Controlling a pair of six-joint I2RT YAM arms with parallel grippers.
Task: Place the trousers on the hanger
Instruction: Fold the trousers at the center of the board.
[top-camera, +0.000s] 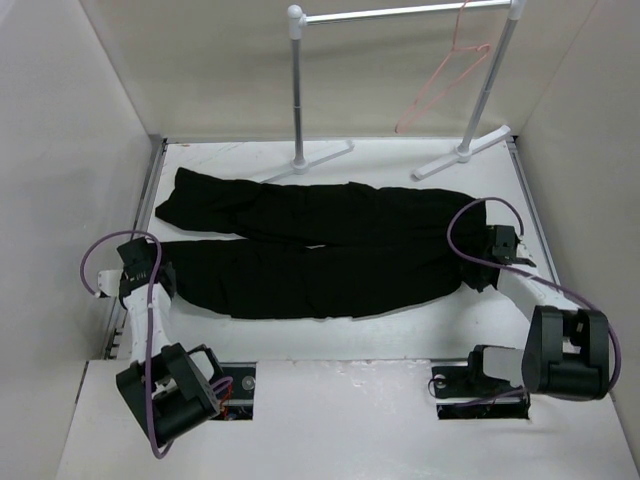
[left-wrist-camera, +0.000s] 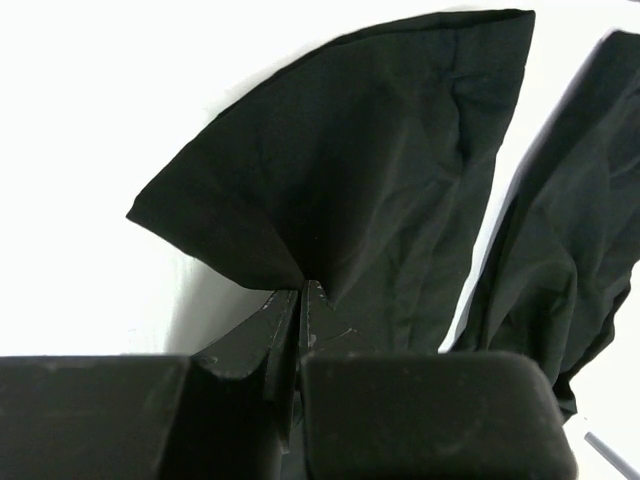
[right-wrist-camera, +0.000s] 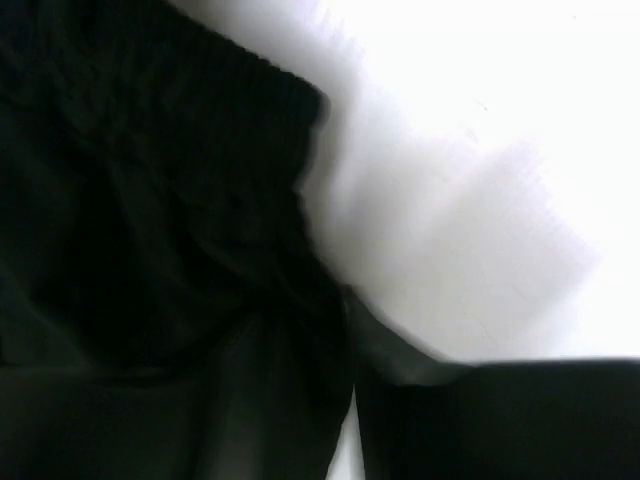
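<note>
The trousers (top-camera: 330, 250) were laid flat across the middle of the top view on the white table (top-camera: 400, 310), both legs running to the left and the waist to the right. The hanger (top-camera: 450, 70) was hung from the rail of the rack (top-camera: 400, 14) at the upper right, well apart from the cloth and touched by neither arm.

The left claw (left-wrist-camera: 300, 300) was pressed together on the hem of the nearer leg. In the left wrist view the cloth was seen gathered to a point right at the fingertips, with the other leg lying at the right of the frame. The right claw (top-camera: 482, 272) was set at the waist end, at the right of the top view. Its wrist view was blurred and filled on the left by dark ribbed waistband, so it could not be told whether its jaws were spread or closed on the cloth.

The step in hand was judged to be the taking hold of the garment at both ends, early in the task, with nothing yet brought to the hanger. For the next move, a sure hold on the waistband would be needed. Both ends would then have to be raised together and carried toward the upper right, with allowance made for limp cloth sagging between the claws and for a thin hanger likely to swing when touched.
</note>
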